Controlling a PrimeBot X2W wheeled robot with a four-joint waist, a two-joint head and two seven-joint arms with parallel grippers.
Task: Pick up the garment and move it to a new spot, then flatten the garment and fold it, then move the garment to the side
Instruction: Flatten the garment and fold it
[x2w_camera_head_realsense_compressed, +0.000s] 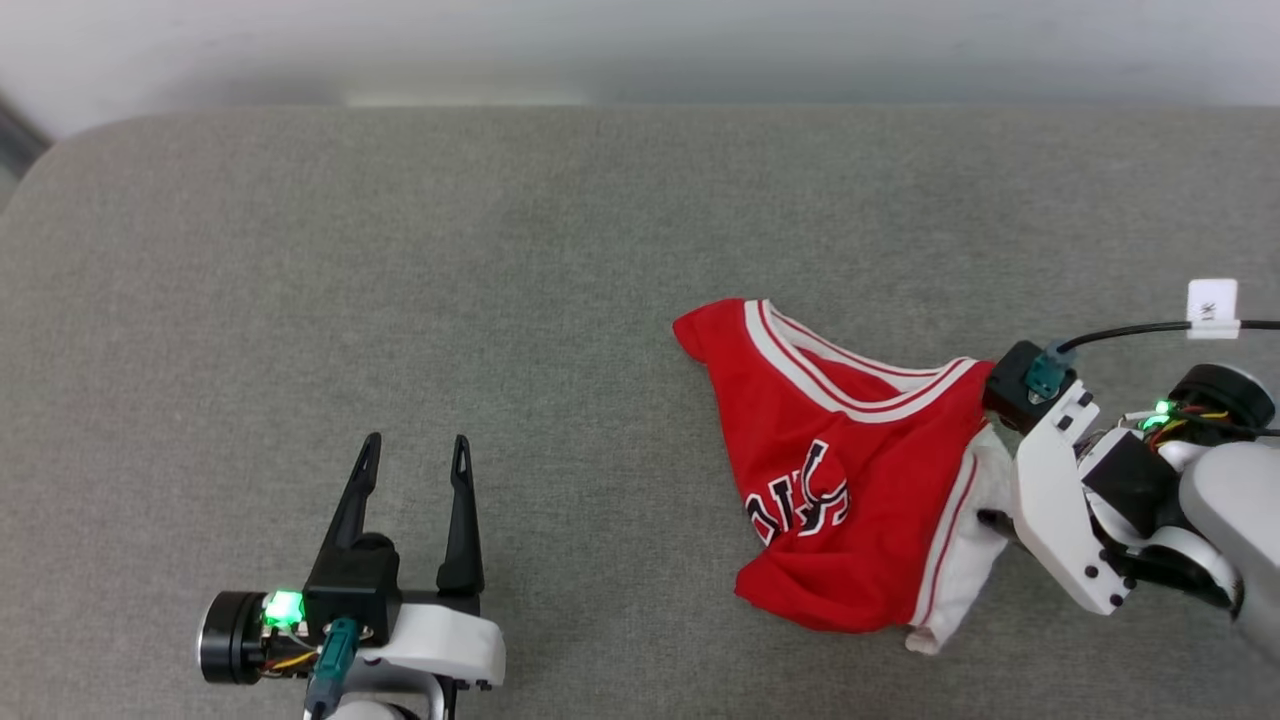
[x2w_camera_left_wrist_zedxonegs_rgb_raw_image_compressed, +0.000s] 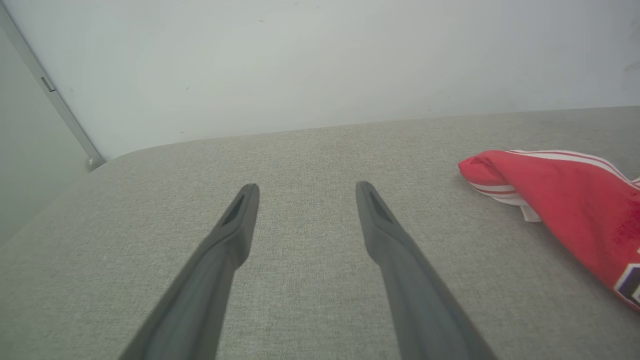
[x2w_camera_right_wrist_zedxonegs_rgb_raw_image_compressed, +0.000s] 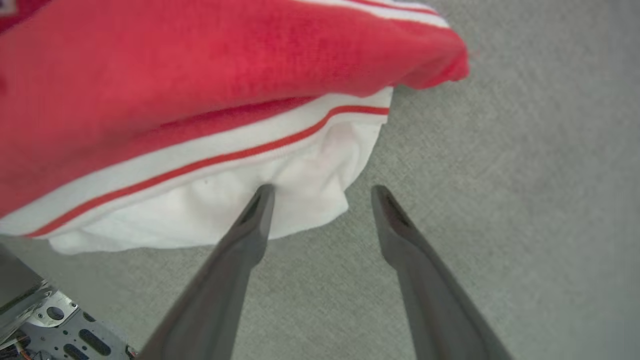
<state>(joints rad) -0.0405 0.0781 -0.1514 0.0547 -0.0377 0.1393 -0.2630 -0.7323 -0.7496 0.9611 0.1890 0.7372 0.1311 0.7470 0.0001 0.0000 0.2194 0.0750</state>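
Red and crumpled, the garment (x2w_camera_head_realsense_compressed: 850, 470) lies on the right half of the grey fabric counter (x2w_camera_head_realsense_compressed: 400, 250). Its striped trim (x2w_camera_head_realsense_compressed: 850, 385) is toward the far side and its white sleeve (x2w_camera_head_realsense_compressed: 985, 530) is at its right edge. At that sleeve is the right end effector (x2w_camera_right_wrist_zedxonegs_rgb_raw_image_compressed: 323, 189), jaws spread wide and gripping nothing. One finger (x2w_camera_right_wrist_zedxonegs_rgb_raw_image_compressed: 255, 220) lies against the white cloth, possibly just touching it, and the other is over bare counter. Near and to the left, well apart from the garment, the left end effector (x2w_camera_head_realsense_compressed: 416, 441) points to the far side, jaws likewise wide and empty.
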